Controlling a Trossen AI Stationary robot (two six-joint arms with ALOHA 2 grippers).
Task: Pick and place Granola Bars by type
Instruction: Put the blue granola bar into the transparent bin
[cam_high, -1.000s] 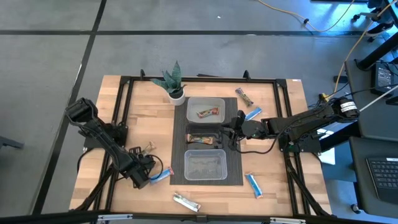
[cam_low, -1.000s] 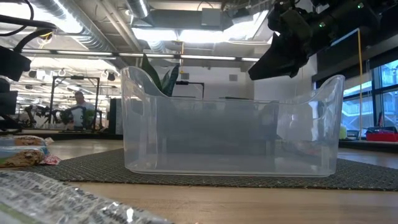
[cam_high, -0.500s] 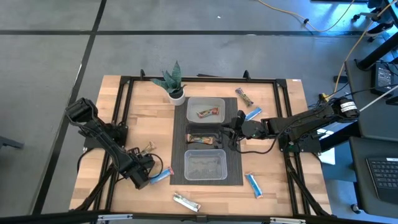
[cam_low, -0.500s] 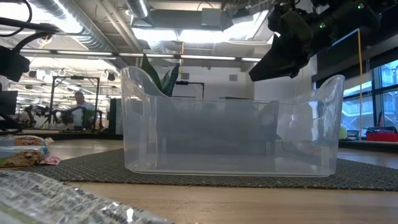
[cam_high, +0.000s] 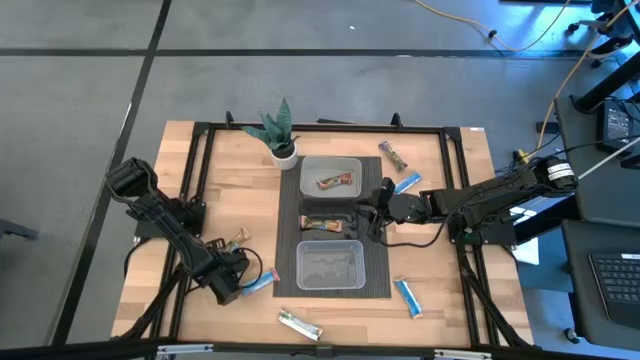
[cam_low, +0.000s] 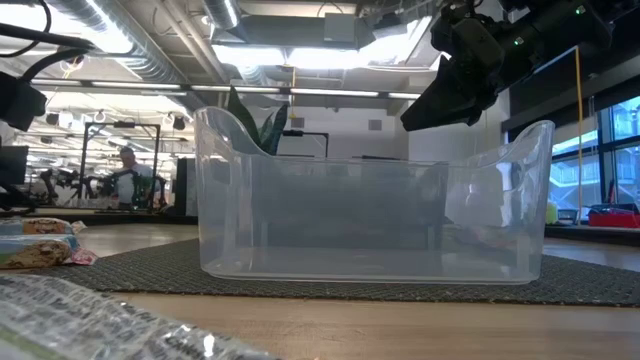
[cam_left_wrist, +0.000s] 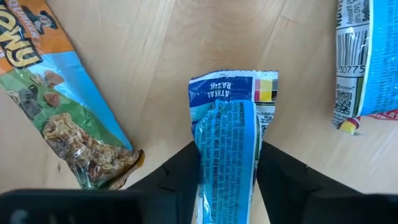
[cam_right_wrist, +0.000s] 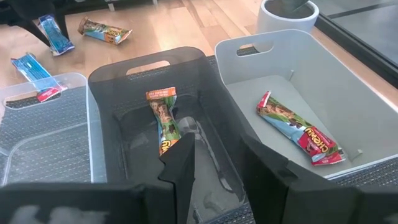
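Observation:
My left gripper (cam_high: 236, 277) is at the table's near left, shut on a bright blue granola bar (cam_left_wrist: 227, 134). Beside it lie a green-and-orange bar (cam_left_wrist: 62, 118) and a second blue bar (cam_left_wrist: 367, 56), both flat on the wood. My right gripper (cam_high: 374, 214) hangs open over the dark middle bin (cam_right_wrist: 149, 68). An orange-brown bar (cam_right_wrist: 163, 121) lies flat on that bin's floor, just ahead of the fingers. A red-and-blue bar (cam_right_wrist: 298, 132) lies in the pale far bin (cam_right_wrist: 249, 46). The clear near bin (cam_high: 330, 266) holds no bar that I can see. My left gripper pinches the blue bar between its two fingers (cam_left_wrist: 180, 171), one on each long edge, so the fingers lie along it. The crimped free end (cam_left_wrist: 233, 84) sticks out ahead of the fingertips. Whether the bar is clear of the wood I cannot tell.
More bars lie loose on the table: a blue one (cam_high: 406, 183) and a brown one (cam_high: 394, 155) at the far right, a blue one (cam_high: 408, 297) at the near right, a silver one (cam_high: 299, 324) near the front edge. A potted plant (cam_high: 278, 135) stands behind the bins.

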